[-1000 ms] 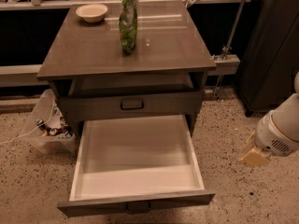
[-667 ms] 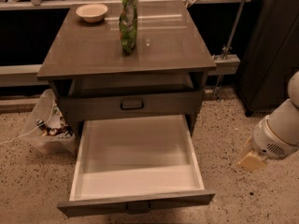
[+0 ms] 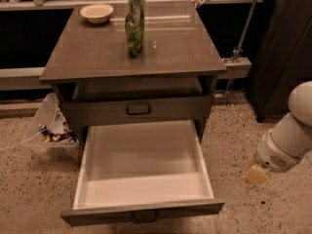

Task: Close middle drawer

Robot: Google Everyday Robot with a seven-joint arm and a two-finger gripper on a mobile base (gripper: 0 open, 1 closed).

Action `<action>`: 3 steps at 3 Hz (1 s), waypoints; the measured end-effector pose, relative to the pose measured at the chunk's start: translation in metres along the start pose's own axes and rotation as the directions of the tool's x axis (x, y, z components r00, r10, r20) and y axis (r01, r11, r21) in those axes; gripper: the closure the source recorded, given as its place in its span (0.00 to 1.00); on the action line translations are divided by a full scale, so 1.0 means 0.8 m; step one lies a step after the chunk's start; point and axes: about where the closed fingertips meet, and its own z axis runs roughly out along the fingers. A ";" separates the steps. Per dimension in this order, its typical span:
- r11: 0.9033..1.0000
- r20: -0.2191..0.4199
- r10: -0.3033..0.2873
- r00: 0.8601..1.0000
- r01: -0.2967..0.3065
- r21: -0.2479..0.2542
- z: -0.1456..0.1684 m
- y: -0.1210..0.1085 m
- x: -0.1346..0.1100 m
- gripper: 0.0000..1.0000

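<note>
The middle drawer (image 3: 144, 165) is pulled far out of the grey-brown cabinet (image 3: 131, 52). Its pale whitish inner box is empty. Its flat front (image 3: 141, 212) faces the bottom edge of the view, with the small dark handle (image 3: 144, 218) at its centre. Above it, the taller-fronted drawer (image 3: 138, 108) with a like handle is closed. My gripper (image 3: 255, 174) hangs from the white arm (image 3: 287, 140) at the right, over the speckled floor. It is level with the drawer's right side and apart from it, touching nothing.
A beige bowl (image 3: 96, 12) and a green bag (image 3: 135, 18) stand on the cabinet top. A clear plastic bin (image 3: 48, 130) with small items sits on the floor left of the cabinet. A dark cupboard (image 3: 282, 48) and a metal pole (image 3: 246, 21) stand at the right.
My gripper has drifted a little down and left, towards the open drawer's right side. The drawer has not moved.
</note>
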 end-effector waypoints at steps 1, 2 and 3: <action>0.996 0.050 0.061 0.997 -0.057 -0.073 0.046 0.008 0.018 1.00; 0.987 0.059 0.120 0.991 -0.113 -0.111 0.077 0.016 0.042 1.00; 0.978 0.044 0.149 0.988 -0.141 -0.153 0.100 0.026 0.057 1.00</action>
